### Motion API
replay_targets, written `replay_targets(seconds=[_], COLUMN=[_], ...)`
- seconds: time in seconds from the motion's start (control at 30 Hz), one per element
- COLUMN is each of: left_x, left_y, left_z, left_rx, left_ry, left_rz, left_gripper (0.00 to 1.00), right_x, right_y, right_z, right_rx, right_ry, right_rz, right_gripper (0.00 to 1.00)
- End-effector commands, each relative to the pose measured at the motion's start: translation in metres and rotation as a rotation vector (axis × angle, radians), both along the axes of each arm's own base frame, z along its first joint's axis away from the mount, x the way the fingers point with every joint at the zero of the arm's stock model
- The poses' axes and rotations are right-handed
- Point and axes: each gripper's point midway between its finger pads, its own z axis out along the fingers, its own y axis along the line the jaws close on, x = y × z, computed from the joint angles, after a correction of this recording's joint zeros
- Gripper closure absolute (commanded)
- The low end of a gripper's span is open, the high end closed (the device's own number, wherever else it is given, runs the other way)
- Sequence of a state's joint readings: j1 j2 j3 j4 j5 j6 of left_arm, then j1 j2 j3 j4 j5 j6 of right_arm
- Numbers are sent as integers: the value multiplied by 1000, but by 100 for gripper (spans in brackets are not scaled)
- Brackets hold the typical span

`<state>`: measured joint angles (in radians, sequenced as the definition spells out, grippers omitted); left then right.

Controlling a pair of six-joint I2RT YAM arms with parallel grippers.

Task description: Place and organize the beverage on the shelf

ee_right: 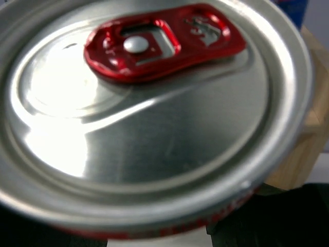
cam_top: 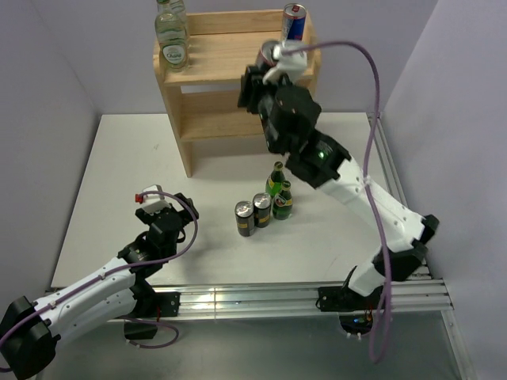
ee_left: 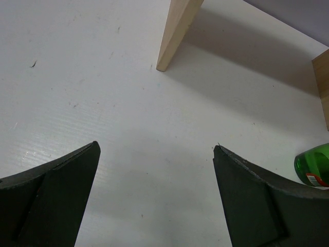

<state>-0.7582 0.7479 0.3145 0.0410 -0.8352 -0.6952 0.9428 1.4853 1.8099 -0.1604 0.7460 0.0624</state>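
Red-tabbed can (ee_right: pixel 154 128), perhaps tilted, at wooden shelf (cam_top: pixel 214 67)

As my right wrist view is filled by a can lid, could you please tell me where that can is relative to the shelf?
Observer: The can is held in the right gripper over the top tier of the shelf, just left of a blue can standing there. I cannot tell whether it touches the board.
Operator: Thank you. What is waiting on the table?
Observer: Two black cans and two green bottles stand grouped mid-table, in front of the shelf.
Operator: Is the left arm free to fetch one?
Observer: The left gripper is open and empty above bare table, left of that group.
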Motion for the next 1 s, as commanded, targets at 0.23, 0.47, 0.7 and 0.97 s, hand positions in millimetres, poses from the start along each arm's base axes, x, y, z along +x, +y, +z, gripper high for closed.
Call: replay_targets(seconds=[0.23,0.47,0.7,0.97], left_x=[2,3,3,2], left_y=[0,-2,-2,-1], left_z=[16,16,16,17], left_rx=[-41,-42,-41,-48], left_ry=[-53,-50,-52,-57], left_rz=[2,-6,-6,-6], left_gripper=[1,1,1,1], right_x=[100,149,168,189], right_y=[-1,-4,-16,-32], right_z=[45,26,17,-9], right_rx=[-124,-139,-161,-185], right_ry=[-99,-118,-126,-93], right_rz=[-95,-156,-211,-273], right_gripper=[100,100,100,96])
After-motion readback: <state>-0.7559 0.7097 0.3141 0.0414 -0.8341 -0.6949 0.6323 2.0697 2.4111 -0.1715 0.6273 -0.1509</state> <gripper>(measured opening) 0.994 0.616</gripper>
